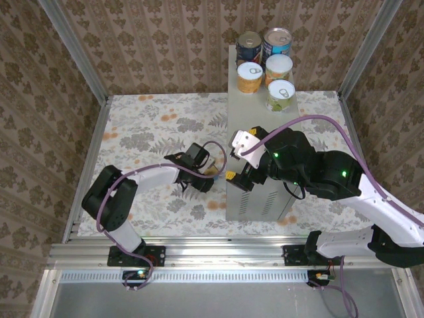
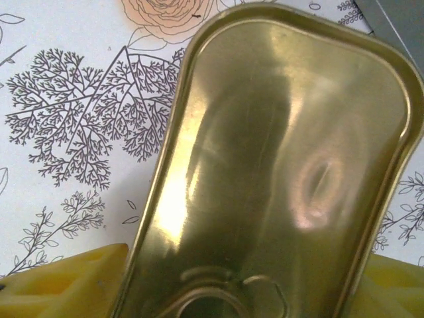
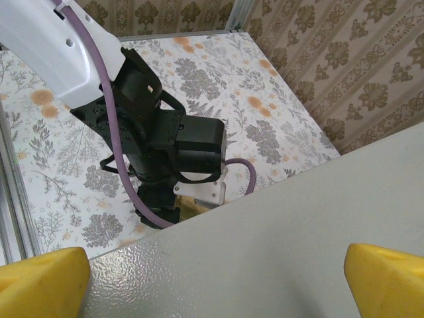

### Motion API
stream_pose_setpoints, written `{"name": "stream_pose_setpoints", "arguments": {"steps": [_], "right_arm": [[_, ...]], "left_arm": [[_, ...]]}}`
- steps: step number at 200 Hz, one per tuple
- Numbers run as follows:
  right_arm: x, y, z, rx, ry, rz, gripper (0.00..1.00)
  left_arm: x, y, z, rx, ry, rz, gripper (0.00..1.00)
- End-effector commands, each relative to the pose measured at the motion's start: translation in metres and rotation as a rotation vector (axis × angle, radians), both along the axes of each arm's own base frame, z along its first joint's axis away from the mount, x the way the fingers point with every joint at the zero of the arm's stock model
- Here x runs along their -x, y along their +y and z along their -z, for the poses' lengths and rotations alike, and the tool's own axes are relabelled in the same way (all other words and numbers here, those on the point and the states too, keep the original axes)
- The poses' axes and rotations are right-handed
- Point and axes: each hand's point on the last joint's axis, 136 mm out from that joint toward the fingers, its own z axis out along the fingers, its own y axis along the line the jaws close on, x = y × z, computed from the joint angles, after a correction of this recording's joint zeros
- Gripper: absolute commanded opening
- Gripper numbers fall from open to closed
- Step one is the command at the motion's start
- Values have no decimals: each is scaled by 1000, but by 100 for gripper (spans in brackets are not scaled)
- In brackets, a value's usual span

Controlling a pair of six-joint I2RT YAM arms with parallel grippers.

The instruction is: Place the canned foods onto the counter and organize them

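Gold tin [image 2: 278, 165] lies just beside your counter [image 1: 245, 114].
Left gripper [image 2: 228, 288] is closing on its long edges; right gripper [image 3: 215, 278] gapes wide.

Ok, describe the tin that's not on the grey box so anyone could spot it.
Find the tall grey box on the flowered floor. Beside its left face, inside the left tool, lies a flat gold tin: rectangular, unlike the five round cans on top.

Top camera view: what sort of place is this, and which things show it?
Probably a staged robot test cell, not a real kitchen: metal frame rails fence the space, patterned sheets cover walls and floor, and two robot arms, left and right, work beside a grey box holding cans.
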Motion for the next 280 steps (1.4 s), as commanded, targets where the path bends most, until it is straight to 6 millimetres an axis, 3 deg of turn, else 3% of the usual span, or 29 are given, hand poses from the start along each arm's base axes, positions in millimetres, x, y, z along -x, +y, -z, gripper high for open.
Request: {"name": "stream_pose_setpoints", "arguments": {"steps": [1, 38, 62, 107, 139, 181, 219, 249, 280], "right_arm": [[0, -7, -11, -10, -39, 13, 100], [1, -8, -15, -31, -50, 16, 100], [1, -9, -20, -50, -53, 24, 100], [-4, -20, -33, -101, -87, 92, 100], [-24, -52, -51, -135, -165, 304, 100], [-41, -95, -60, -129, -243, 562, 100], [-44, -120, -58, -125, -264, 672, 100], [-46, -133, -44, -109, -239, 726, 100], [-40, -154, -36, -153, -217, 779, 100]], "left_arm": [[-11, -3, -13, -7, -56, 0, 65], [-19, 18, -27, -84, -42, -69, 52], [-26, 31, -50, -68, -40, -131, 51], [-42, 54, -113, 9, -84, -220, 51], [-44, 65, -168, -3, -176, -170, 51], [-31, 57, -252, 114, -308, -53, 51], [-9, 40, -308, 254, -367, 88, 51], [12, 25, -340, 345, -388, 208, 51], [33, 15, -355, 367, -378, 332, 52]]}}
